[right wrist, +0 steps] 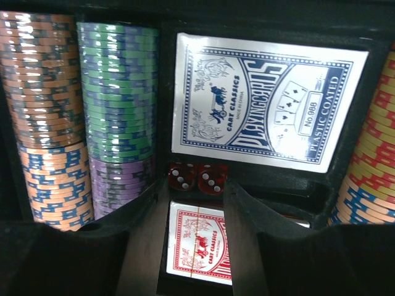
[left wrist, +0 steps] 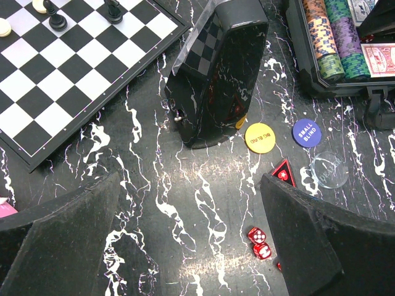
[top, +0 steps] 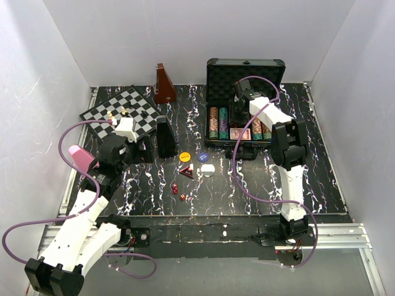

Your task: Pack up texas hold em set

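left pincer (left wrist: 190, 191) apart; right pincer (right wrist: 192, 191) apart over case (top: 245, 74). dice (left wrist: 259, 242) small, hard, likely roll-prone: pinch flat faces. buttons (left wrist: 258, 136) thin: take rims.

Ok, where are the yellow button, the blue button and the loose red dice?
yellow button (left wrist: 258, 136), left wrist view, middle of its printed face.
blue button (left wrist: 305, 132), left wrist view, middle of its printed face.
red dice (left wrist: 257, 235), left wrist view, top of the farther die.

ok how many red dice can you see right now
5. Two dice sit in the case between the card decks; three lie loose on the table in front of it. Others may be hidden in the case.
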Robot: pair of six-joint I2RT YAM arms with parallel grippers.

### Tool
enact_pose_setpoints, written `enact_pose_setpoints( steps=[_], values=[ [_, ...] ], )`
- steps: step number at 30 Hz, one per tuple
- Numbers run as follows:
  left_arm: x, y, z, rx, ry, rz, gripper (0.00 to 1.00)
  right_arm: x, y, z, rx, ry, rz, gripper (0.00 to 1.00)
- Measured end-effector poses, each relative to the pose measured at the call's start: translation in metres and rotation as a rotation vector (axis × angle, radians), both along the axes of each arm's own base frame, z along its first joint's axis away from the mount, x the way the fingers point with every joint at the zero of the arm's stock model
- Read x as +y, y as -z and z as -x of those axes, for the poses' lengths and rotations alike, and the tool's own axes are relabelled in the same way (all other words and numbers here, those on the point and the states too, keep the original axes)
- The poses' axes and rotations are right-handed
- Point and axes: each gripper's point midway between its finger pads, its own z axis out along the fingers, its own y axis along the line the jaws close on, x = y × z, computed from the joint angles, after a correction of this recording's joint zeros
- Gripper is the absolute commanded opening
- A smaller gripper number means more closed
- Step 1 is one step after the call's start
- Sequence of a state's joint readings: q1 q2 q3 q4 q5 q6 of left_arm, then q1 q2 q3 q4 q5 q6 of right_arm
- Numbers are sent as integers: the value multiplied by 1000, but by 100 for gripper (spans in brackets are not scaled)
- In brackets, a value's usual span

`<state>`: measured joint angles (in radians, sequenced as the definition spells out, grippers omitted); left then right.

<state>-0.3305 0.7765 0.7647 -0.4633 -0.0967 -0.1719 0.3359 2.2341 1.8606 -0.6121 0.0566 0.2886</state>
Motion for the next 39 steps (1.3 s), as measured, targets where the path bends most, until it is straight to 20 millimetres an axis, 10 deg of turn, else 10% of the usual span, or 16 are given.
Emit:
enact_pose_setpoints(
  steps=[26,31,39],
  values=[
    [0,1,0,2,0,-1,98,-8,-2,-3,-20,8,21,66],
    [0,0,0,1,0,-1,98,-14,-33,9,-81,-8,32,65],
    [1,1,-1,3,-9,-4,98,-9,-137,55,-298,-47,-25,58]
  ],
)
